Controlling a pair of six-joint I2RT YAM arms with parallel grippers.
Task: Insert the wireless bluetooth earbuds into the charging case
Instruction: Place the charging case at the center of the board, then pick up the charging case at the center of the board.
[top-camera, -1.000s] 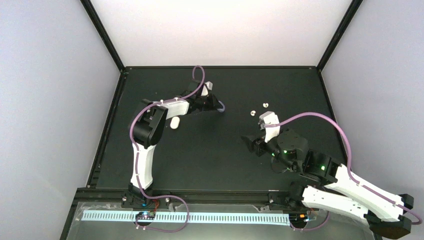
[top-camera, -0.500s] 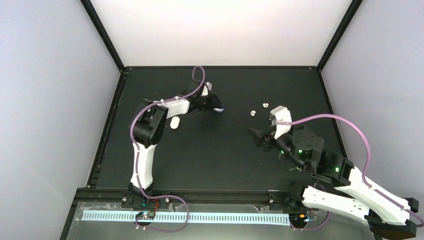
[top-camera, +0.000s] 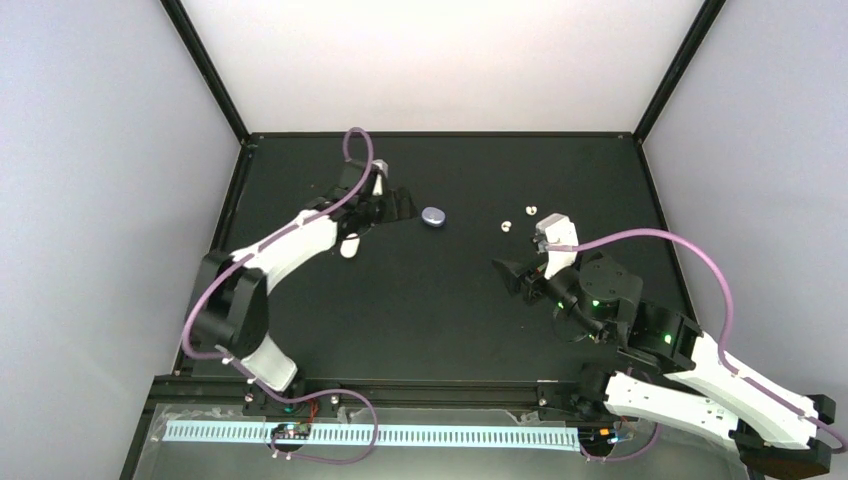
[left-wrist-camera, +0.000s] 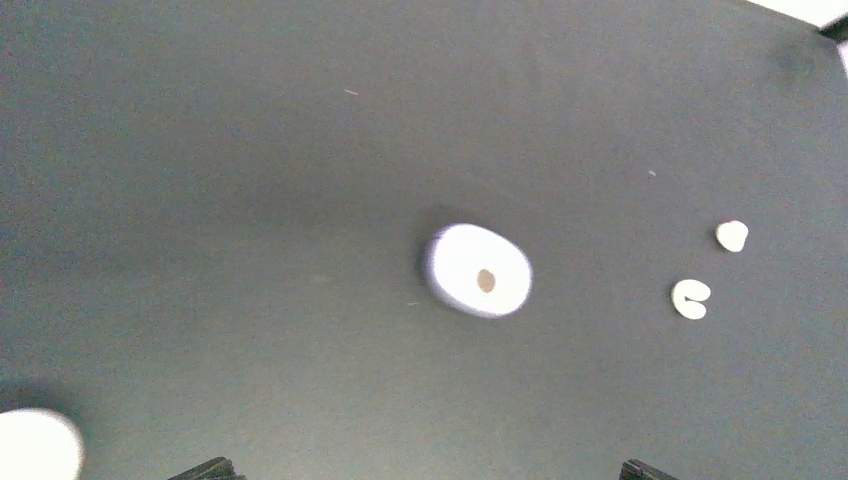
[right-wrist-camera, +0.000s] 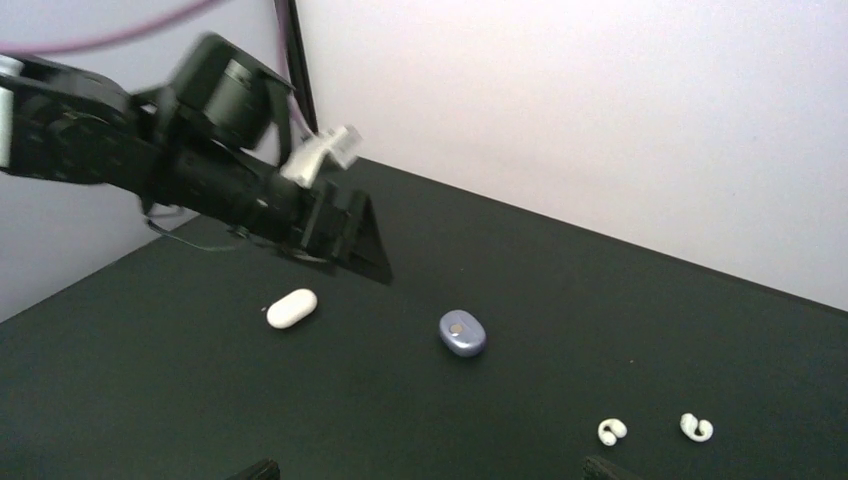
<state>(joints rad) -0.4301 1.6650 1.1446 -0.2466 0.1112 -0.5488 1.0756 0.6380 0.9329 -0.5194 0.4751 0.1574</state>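
Fingertips of left gripper (top-camera: 397, 205) cut off at lower edge of own wrist view, only two dark tips (left-wrist-camera: 212, 467) showing; whole gripper blurred in right wrist view. Jaws spread wide, holding nothing, touching nothing. Held over table (top-camera: 420, 320) between white case (top-camera: 349, 246) and purple case (top-camera: 433, 216), apart from both. Height above surface not to be judged.

Right gripper (top-camera: 508, 275) likewise cropped in own view to two dark tips at bottom edge. Spread wide, empty, clear of every item. Placed on near side of white earbuds (top-camera: 506, 225), apart from them.

Purple case: rounded pebble, lid down, lying flat toward far middle of table. Washed out to near white in left wrist view. Inside hidden. Small round mark on top, too small to read.

White case: smooth oval, shut as far as can be told, lying left of purple case and nearer. Partly cut off at bottom left corner of left wrist view.

White earbuds: two, hook-shaped, lying on bare table right of purple case and well apart from it. Outside both cases, close together, not touching. Finer detail too small to make out.
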